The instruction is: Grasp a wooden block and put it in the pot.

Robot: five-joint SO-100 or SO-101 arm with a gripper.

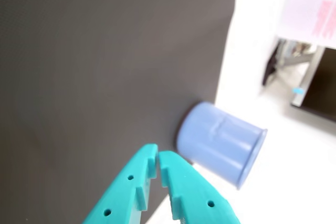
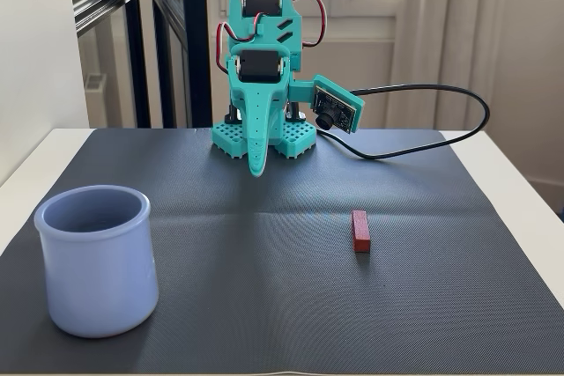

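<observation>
My gripper (image 1: 158, 157) hangs above the mat (image 2: 264, 244), its 2 teal fingers (image 1: 181, 182) pressed together on nothing. In the wrist view the pot (image 1: 223, 142) sits just beyond the fingertips at the mat's edge. In the fixed view the pot (image 2: 95, 257) stands front left, upright; the block (image 2: 359, 230) lies flat well to its right.

Arm (image 2: 260, 85): teal printed plastic, black servos, red and white wires. Black cable loops off at 3 o'clock. Gripper (image 1: 158, 157): teal, small holes.
</observation>
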